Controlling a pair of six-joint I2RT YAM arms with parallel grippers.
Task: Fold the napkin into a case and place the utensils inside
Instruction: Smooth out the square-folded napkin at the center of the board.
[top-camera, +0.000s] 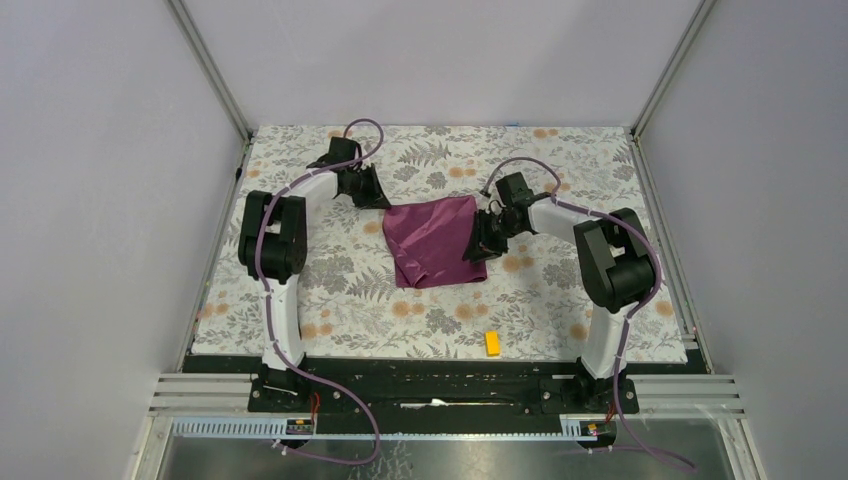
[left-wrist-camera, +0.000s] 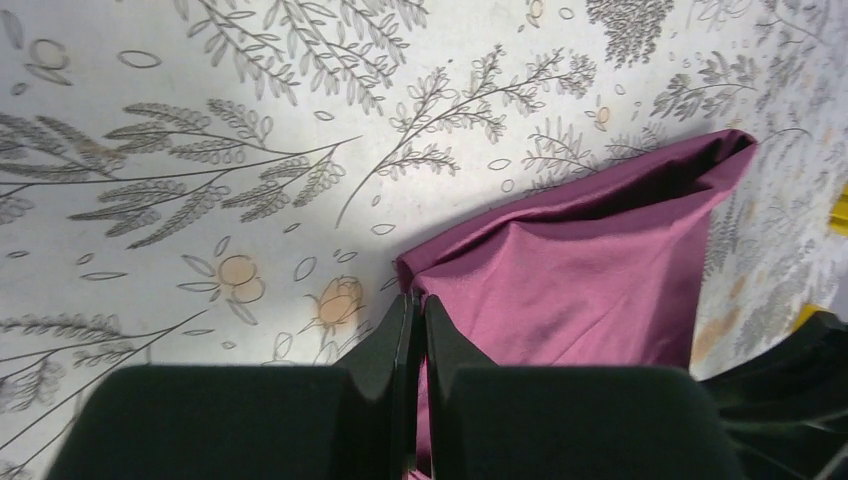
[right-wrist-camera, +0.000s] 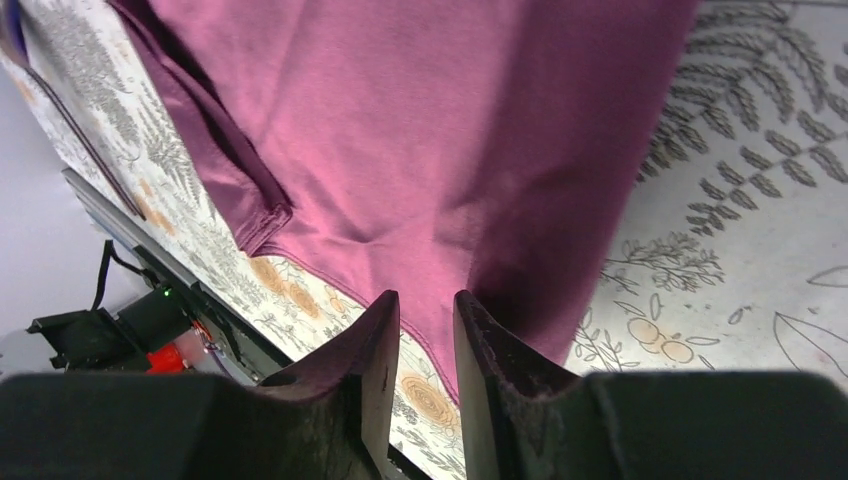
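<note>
Mia: Where does the napkin (top-camera: 432, 245) lie?

Tom: About the middle of the worktop (top-camera: 340, 290), a little nearer the far edge than the near one. It is a rumpled, uneven four-sided shape. It is not flat: one layer lies over another, and the far left corner stands up a bit.

Mia: And the left gripper (top-camera: 380, 200)?

Tom: It sits at the napkin's far left corner. The left wrist view shows its fingers (left-wrist-camera: 385, 345) pressed together with a strip of purple cloth caught between them, so it is pinching the napkin there. From that pinch the cloth spreads away to the right over the flowered worktop.

Mia: What about the right gripper (top-camera: 482, 240)?

Tom: It is at the napkin's right edge, low over the worktop. In the right wrist view its two fingers (right-wrist-camera: 375, 350) stand with a narrow gap, and the napkin's hemmed edge runs into that gap. They only straddle the cloth and do not grip it yet.

Mia: Does that view show how the cloth is layered?

Tom: Yes. A brighter top layer fills most of it, and along the left side a darker, doubled-over flap lies beneath, ending in a folded corner.

Mia: Is anything else on the worktop?

Tom: A small yellow block (top-camera: 492, 343) lies close to the near edge, right of the middle. It is well apart from the napkin and from both grippers.
</note>
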